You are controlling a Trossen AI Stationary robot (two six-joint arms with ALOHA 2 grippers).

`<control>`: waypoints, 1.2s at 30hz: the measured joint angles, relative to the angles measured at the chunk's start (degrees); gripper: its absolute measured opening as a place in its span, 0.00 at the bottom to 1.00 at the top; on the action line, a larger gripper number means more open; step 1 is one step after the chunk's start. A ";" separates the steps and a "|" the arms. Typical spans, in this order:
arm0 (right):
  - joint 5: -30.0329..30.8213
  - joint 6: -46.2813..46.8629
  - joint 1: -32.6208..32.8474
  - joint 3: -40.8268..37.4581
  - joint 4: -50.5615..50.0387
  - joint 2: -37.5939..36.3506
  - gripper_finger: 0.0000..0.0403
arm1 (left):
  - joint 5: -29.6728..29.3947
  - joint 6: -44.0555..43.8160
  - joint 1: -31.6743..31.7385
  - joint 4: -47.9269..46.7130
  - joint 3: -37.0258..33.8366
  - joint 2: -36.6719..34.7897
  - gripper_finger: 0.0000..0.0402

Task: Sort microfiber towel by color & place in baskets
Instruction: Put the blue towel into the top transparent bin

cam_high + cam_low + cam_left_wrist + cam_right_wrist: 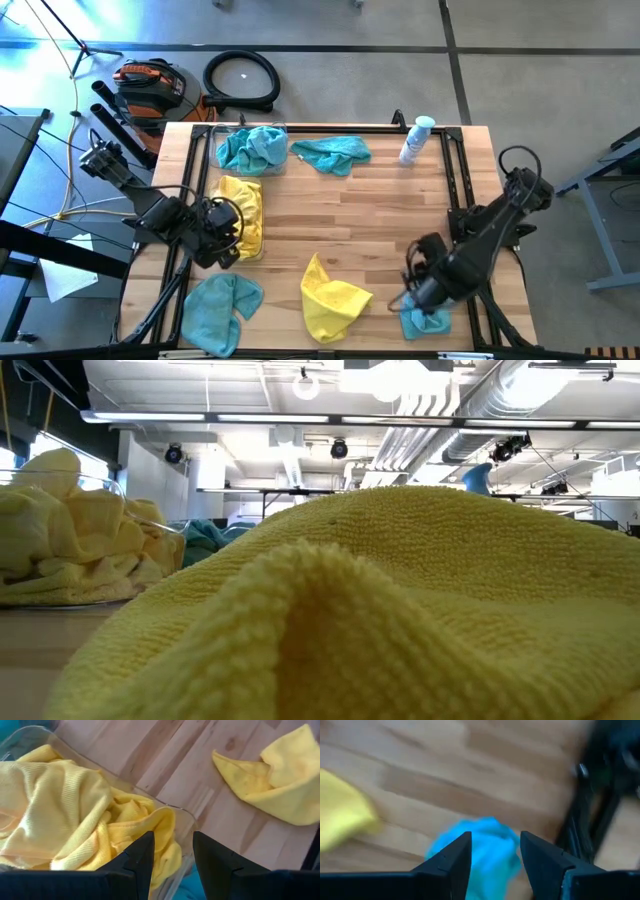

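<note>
A clear basket (243,190) at the table's left holds yellow towels (60,810); they also show in the low view (80,540). My left gripper (173,837) hangs open over this basket's near corner (182,817), holding nothing. A second clear basket (250,148) at the far left holds teal towels. My right gripper (495,837) is open near the table's near right corner, over a bunched teal towel (482,850) lying on the table (425,320). Loose towels lie on the wood: yellow (330,300), teal (220,305), teal (333,152). My right gripper comes down from above over the teal towel. I cannot tell whether the fingers touch it. The towel lies on the table.
A white-and-blue bottle (415,140) stands at the far right. Black frame rails (455,190) run along the table's sides. The loose yellow towel (400,610) fills the low view. Bare wood (370,215) lies in the table's middle.
</note>
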 joint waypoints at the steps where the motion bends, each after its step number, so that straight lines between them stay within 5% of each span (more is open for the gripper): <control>1: -2.02 2.33 1.46 -1.68 1.18 0.02 0.41 | 0.00 0.11 -0.15 0.48 0.00 0.00 0.31; 7: -9.47 14.74 8.92 -11.39 14.03 0.04 0.49 | 0.02 0.14 -1.05 0.95 0.00 0.00 0.31; 15: -10.81 15.15 9.82 -25.26 41.44 0.04 0.54 | -0.07 0.17 -1.04 1.58 0.00 0.00 0.31; 22: -12.12 14.96 8.02 -34.39 52.65 1.19 0.53 | -1.36 0.21 -0.99 1.60 0.00 0.00 0.31; 26: -12.60 13.53 6.70 -37.28 57.34 1.25 0.44 | -1.38 1.78 -0.99 1.63 0.00 0.00 0.31; 30: -10.71 10.63 6.14 -36.83 56.86 1.26 0.23 | -1.42 1.83 -0.95 2.17 0.00 0.00 0.31; 33: -5.44 9.09 6.17 -34.29 52.97 1.56 0.05 | -4.51 3.47 -0.55 3.16 0.00 0.00 0.31; 36: 1.81 7.73 6.04 -30.38 45.50 1.68 0.06 | -9.77 4.13 0.24 5.60 -0.02 0.00 0.33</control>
